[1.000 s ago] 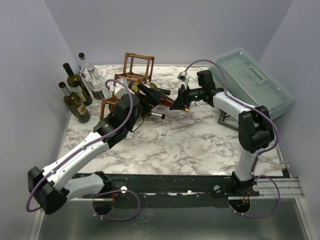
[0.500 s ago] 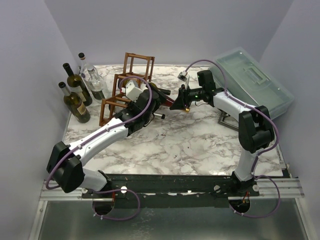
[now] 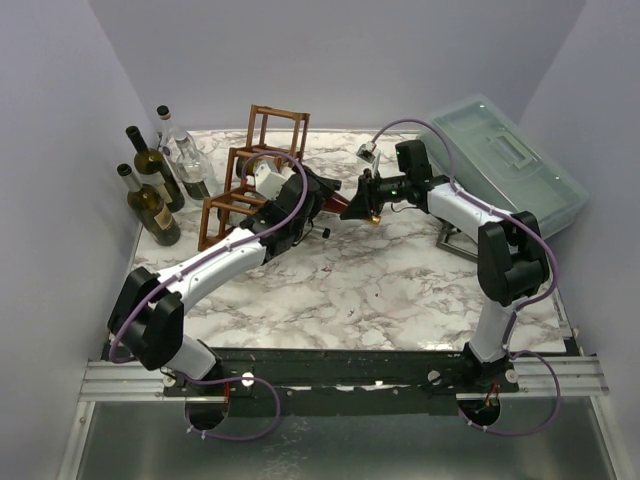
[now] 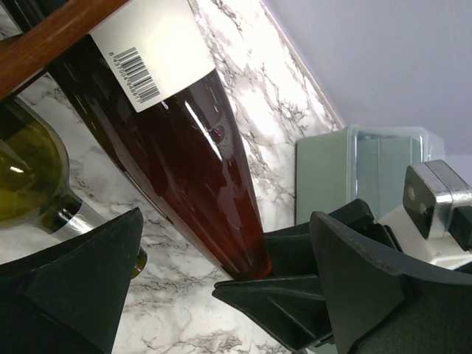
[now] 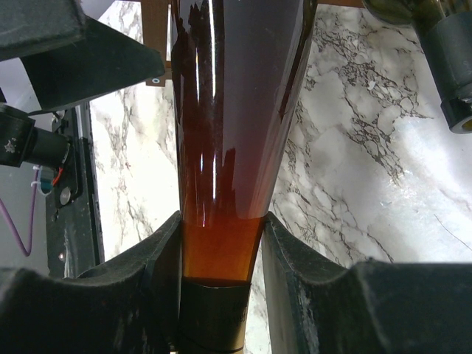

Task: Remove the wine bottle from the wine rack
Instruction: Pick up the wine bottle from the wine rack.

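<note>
The wine bottle (image 4: 184,169), dark red glass with a white label, lies tilted with its body still inside the wine rack (image 3: 272,135) and its neck pointing right. My right gripper (image 5: 221,243) is shut on the neck (image 3: 340,198) just above the dark foil cap. My left gripper (image 4: 225,221) is open and hovers just short of the bottle, its fingers (image 4: 88,273) well apart. In the top view the left gripper (image 3: 312,200) sits just left of the right gripper (image 3: 362,205). A rack bar (image 4: 51,40) crosses the label.
A green bottle (image 4: 29,177) lies in a lower rack cell, its capped neck (image 5: 450,66) sticking out beside the held bottle. Several bottles (image 3: 150,180) stand at the table's left edge. A clear plastic box (image 3: 500,160) and a metal stand (image 3: 455,240) sit at the right.
The left arm has moved down, bringing its open gripper closer to the bottle. The right gripper and the bottle have stayed put.
</note>
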Robot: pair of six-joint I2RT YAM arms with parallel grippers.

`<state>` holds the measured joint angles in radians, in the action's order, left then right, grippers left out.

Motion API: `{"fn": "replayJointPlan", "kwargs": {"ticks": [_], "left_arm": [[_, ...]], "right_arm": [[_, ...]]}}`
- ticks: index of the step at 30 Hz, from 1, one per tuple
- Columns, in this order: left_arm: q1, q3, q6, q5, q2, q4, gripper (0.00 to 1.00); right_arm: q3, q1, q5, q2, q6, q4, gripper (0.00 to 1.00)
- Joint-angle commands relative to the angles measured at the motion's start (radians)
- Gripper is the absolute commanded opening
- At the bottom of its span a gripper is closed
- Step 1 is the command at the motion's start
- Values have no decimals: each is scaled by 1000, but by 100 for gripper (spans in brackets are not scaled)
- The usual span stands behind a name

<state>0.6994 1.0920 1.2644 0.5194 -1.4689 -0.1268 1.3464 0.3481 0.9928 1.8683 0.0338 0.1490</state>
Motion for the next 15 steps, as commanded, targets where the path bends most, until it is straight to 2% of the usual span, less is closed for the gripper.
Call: {"fn": "replayJointPlan", "kwargs": {"ticks": [1,3,15], "left_arm": [[-5,49,55,-2,-30,-57,95],[-2,83,60,5,-51,-109,95],[3,130,62,-4,-127,-113,94]], "right_arm": [[64,-21,141,-99,2,-210,0],[67,-20,143,-98,-4,-213,0],[69,-20,165,-106,-27,-222,0]]}}
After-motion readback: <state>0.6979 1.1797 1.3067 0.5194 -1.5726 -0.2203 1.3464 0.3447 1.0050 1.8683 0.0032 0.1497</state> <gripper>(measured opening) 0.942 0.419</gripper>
